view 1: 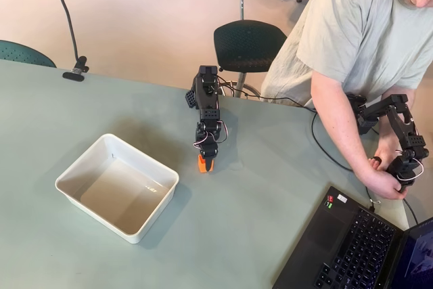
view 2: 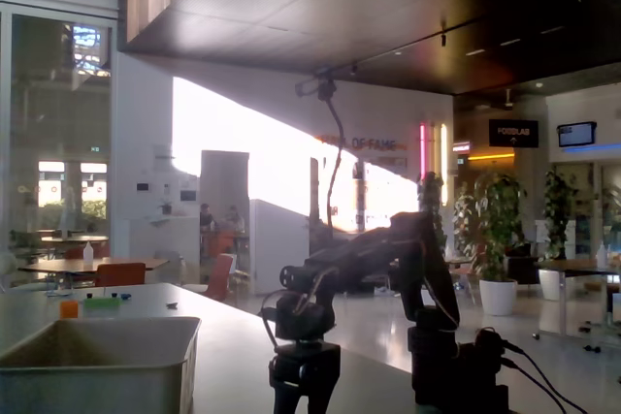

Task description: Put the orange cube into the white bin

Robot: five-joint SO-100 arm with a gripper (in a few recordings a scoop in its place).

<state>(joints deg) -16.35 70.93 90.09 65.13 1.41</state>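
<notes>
**Gripper down on orange cube, right of bin**

Overhead view: black arm [view 1: 206,103] reaches from the far table edge toward the camera, folded downward. Gripper [view 1: 206,160] points at the grey-green table [view 1: 270,194], its tip right at the orange cube [view 1: 205,164]. Cube shows between and just below the fingertips, resting on or very close to the tabletop; fingers appear pinched on it, though the contact itself is too small to confirm. White bin [view 1: 116,186] sits to the left of the cube in this view, set at an angle, near but not touching. Bin interior is glossy, with a small bright glint on the floor. Cube is outside the bin. Laptop [view 1: 358,248] at lower right corner of the table. A person [view 1: 352,38] in a pale shirt stands at the right edge. Dark chair [view 1: 249,44] behind the arm, another further back. A cable with a clamp [view 1: 76,71] sits at the far left table edge.

Fixed view: low, side-on, strongly backlit. Arm [view 2: 388,259] is a dark silhouette, base at right, forearm bent down to the left. Gripper [view 2: 303,375] hangs low at the table surface; cube is not discernible here in the shadow. Bin [view 2: 97,361] stands at lower left, near the gripper, its wall facing the camera.
</notes>
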